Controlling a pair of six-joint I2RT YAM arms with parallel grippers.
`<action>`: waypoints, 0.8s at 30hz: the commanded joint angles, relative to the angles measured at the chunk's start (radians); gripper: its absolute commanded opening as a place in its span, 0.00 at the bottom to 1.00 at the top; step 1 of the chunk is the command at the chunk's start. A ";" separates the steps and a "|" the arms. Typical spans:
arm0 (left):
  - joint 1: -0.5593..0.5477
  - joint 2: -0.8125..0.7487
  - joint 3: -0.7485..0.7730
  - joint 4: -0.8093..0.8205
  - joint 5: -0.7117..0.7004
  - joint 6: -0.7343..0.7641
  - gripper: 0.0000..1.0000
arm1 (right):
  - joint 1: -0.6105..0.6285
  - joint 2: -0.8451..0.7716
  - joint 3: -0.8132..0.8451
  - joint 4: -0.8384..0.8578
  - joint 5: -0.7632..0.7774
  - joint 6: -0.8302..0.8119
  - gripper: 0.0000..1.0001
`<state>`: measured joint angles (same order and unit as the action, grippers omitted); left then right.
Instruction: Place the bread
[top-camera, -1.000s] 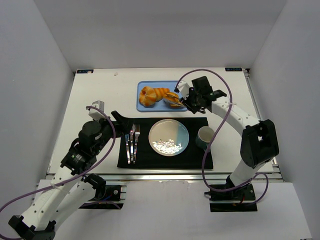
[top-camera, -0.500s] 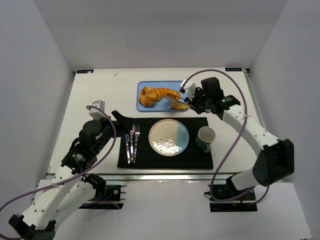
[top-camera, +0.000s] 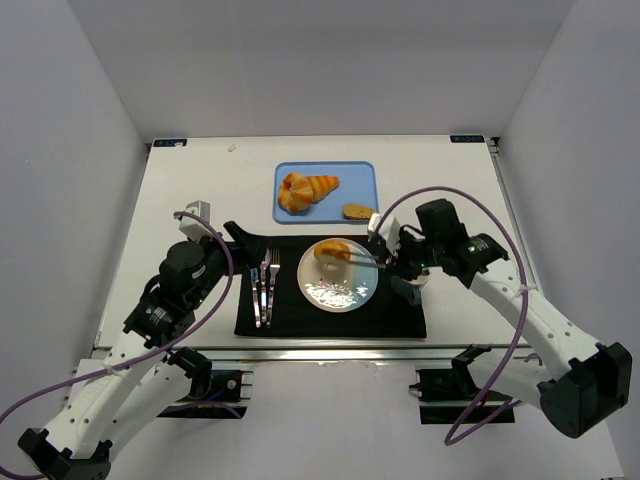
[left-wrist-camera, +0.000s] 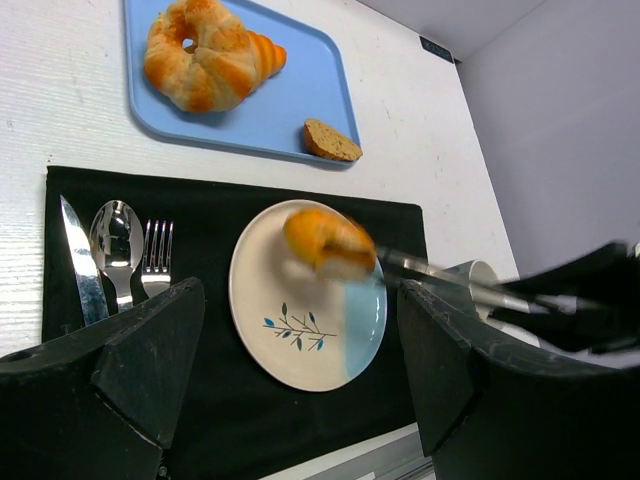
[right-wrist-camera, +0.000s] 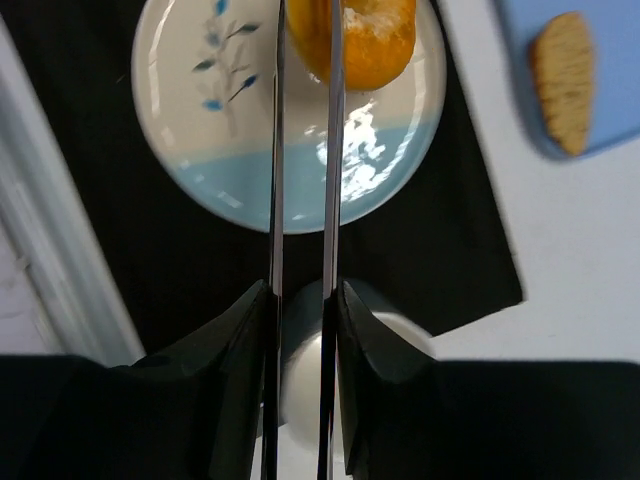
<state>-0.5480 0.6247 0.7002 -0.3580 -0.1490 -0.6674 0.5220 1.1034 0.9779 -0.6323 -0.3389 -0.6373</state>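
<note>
The bread, a small golden-orange bun, is pinched between the long thin metal arms of the tongs in my right gripper. It hangs over the far part of the round cream-and-blue plate; I cannot tell if it touches the plate. The right wrist view shows the bread at the tips of the tongs in the right gripper, over the plate. The left wrist view shows the bread over the plate. My left gripper is open and empty, left of the plate near the cutlery; it also shows in its own view.
The plate lies on a black mat with a knife, spoon and fork on its left. A cup stands right of the plate, under my right wrist. The blue tray behind holds ridged rolls and a brown slice.
My right gripper has carried the bread from the blue tray toward me and now holds it over the plate. The left arm has not moved.
</note>
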 joint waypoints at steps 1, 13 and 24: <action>0.002 -0.006 -0.005 0.016 0.006 -0.006 0.88 | 0.041 -0.051 -0.036 -0.047 -0.043 -0.036 0.07; 0.002 -0.062 -0.025 -0.007 -0.004 -0.035 0.87 | 0.107 -0.039 -0.051 -0.044 -0.020 -0.036 0.49; 0.002 -0.076 -0.033 -0.009 -0.009 -0.038 0.87 | 0.107 -0.132 -0.015 0.026 -0.081 0.048 0.45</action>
<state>-0.5480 0.5480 0.6662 -0.3660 -0.1493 -0.7067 0.6235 1.0103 0.9035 -0.6788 -0.3817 -0.6384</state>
